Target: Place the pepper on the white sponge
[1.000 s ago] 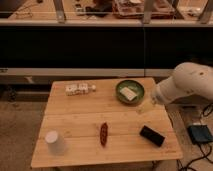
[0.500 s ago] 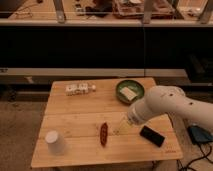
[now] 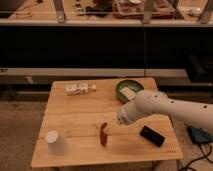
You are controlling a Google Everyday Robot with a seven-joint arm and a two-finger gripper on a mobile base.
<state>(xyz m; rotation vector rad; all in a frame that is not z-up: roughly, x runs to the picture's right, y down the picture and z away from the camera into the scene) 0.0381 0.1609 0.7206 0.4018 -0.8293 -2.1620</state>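
One relation we log: pepper (image 3: 103, 134) lies just camera-left of tool (image 3: 112, 128), long axis running near-to-far across desk (image 3: 75, 120); tool's state we cannot tell.

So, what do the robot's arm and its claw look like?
The arm is a thick, smooth, off-white tube with a rounded, bulbous joint, narrowing toward its tip. No cables show on it, just a row of small dark dots. The gripper at the tip is small and pale, beside the slim dark red chili pepper on the light wooden table.
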